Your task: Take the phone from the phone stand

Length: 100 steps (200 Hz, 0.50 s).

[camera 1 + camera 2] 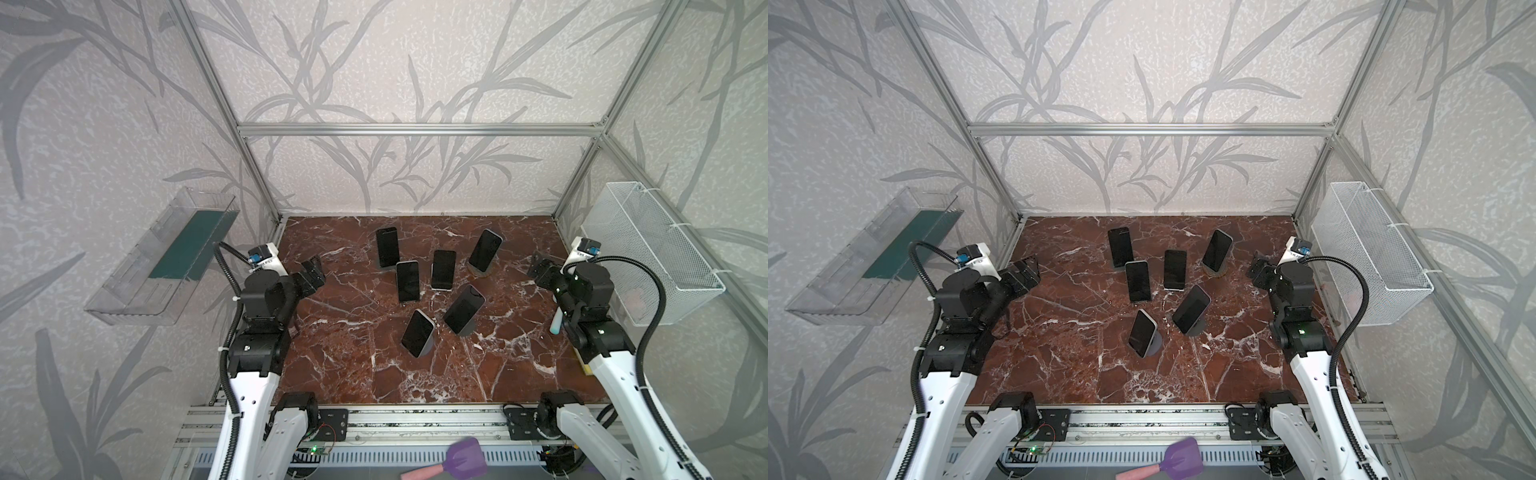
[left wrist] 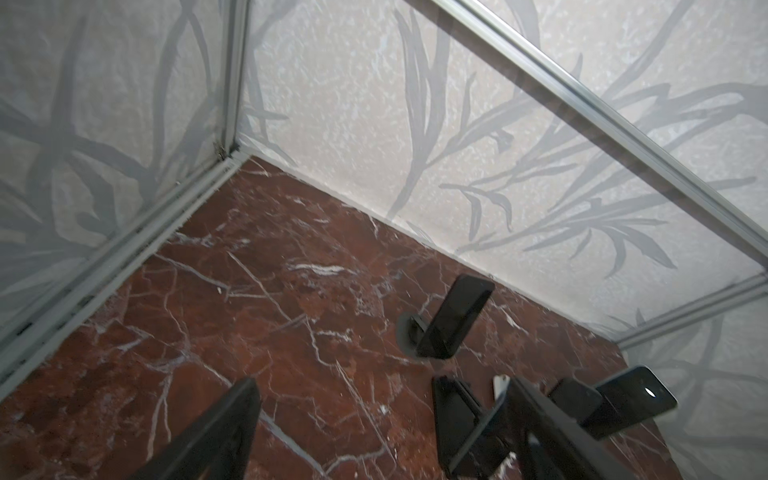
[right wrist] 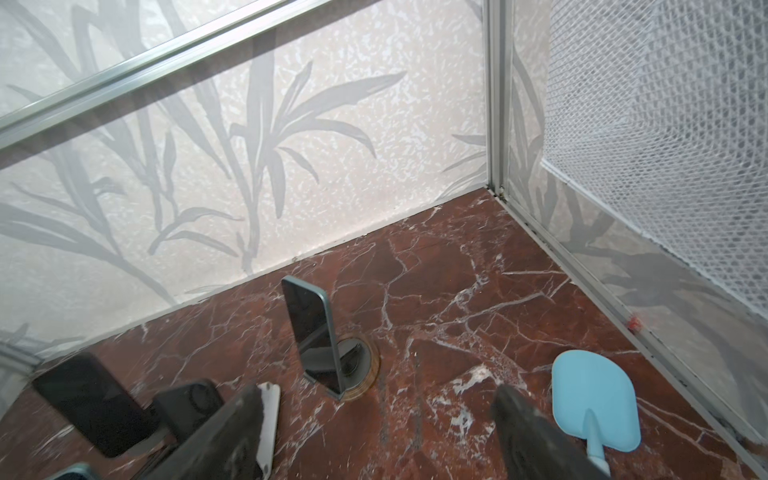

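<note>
Several dark phones lean on stands in the middle of the red marble table (image 1: 353, 374). The nearest phone (image 1: 417, 332) sits on a grey stand (image 1: 429, 347), and the far right phone (image 1: 485, 250) on a round-based stand (image 1: 482, 271). In the right wrist view that phone (image 3: 311, 332) and its stand (image 3: 361, 361) lie ahead of my right gripper (image 3: 376, 395), which is open and empty. My left gripper (image 2: 382, 399) is open with bare table between its fingers. It hangs at the table's left edge (image 1: 313, 270), and the right gripper at the right edge (image 1: 540, 268), both apart from the phones.
A light blue spatula (image 3: 594, 399) lies on the table beside the right gripper. A clear plastic bin (image 1: 162, 257) hangs on the left wall and a white mesh basket (image 1: 648, 249) on the right wall. A purple spatula (image 1: 463, 457) lies below the table's front rail.
</note>
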{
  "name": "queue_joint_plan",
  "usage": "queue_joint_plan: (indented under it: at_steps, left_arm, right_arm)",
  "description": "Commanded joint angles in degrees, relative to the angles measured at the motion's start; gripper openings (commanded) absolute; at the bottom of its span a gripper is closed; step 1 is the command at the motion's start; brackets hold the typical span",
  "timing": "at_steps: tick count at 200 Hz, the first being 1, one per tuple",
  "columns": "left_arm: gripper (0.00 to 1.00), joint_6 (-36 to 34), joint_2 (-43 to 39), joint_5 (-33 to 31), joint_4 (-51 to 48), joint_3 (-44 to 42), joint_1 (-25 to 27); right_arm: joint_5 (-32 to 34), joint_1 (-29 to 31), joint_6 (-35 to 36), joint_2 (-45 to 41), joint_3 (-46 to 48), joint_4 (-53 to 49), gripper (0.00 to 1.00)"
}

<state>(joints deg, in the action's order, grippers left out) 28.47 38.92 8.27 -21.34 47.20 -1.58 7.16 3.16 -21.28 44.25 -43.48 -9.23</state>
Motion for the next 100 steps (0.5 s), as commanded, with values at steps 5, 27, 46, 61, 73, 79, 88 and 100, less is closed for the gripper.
queue_joint_plan:
  at_steps: [5,27,46,61,73,79,88,100]
  left_arm:
    - [0.92,-0.9,-1.2,7.3,-5.9,-1.0,4.8]
    - [0.94,-4.7,-0.9,1.2,-9.4,-0.6,16.7]
    - [0.95,-6.6,-0.3,-1.4,-9.6,-1.1,25.3]
    - [0.99,-8.3,0.5,1.7,-9.4,-1.5,27.8]
    - [0.99,-10.3,1.3,5.6,-9.8,-1.7,28.5]
    - [0.99,-10.9,1.6,5.9,-9.9,-1.9,29.2]
    - [0.99,-12.0,1.7,5.8,-9.3,-2.6,30.4]
    - [0.99,-12.6,1.5,4.0,-6.7,-4.8,32.3]
  right_arm:
    - [-7.0,0.1,-0.4,-2.4,0.7,-3.6,0.87]
    - [-10.1,0.1,-0.9,-1.3,0.7,-3.6,0.90]
    - [-13.1,0.1,0.0,-0.8,1.2,-2.5,0.90]
    - [-14.0,0.1,-0.2,-1.0,1.7,-2.4,0.90]
    - [-14.4,0.1,-0.2,-1.3,1.9,-2.4,0.89]
    - [-14.4,0.1,-0.3,-1.6,2.0,-2.4,0.89]
    - [-14.4,0.1,-0.4,-1.9,2.2,-2.0,0.89]
    - [-14.4,0.1,-0.6,-2.0,2.3,-1.4,0.90]
